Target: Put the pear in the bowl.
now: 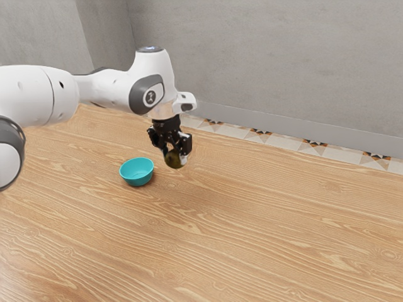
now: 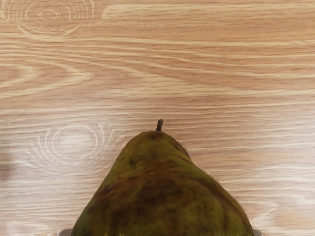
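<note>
My gripper (image 1: 176, 157) is closed around the dark green-brown pear (image 1: 172, 160), which appears to hang above the table. The wrist view has the pear (image 2: 160, 191) large at the lower edge, its stem pointing away from the hand, with a bit of my gripper (image 2: 161, 232) at each side of it. The turquoise bowl (image 1: 136, 172) stands upright on the table, toward the exterior view's left of the pear and apart from it. Its visible inside holds nothing.
The wooden table (image 1: 252, 233) extends around the bowl and toward the exterior view's right. A grey wall (image 1: 271, 63) and a strip of patterned tiles (image 1: 283, 140) lie beyond its far edge.
</note>
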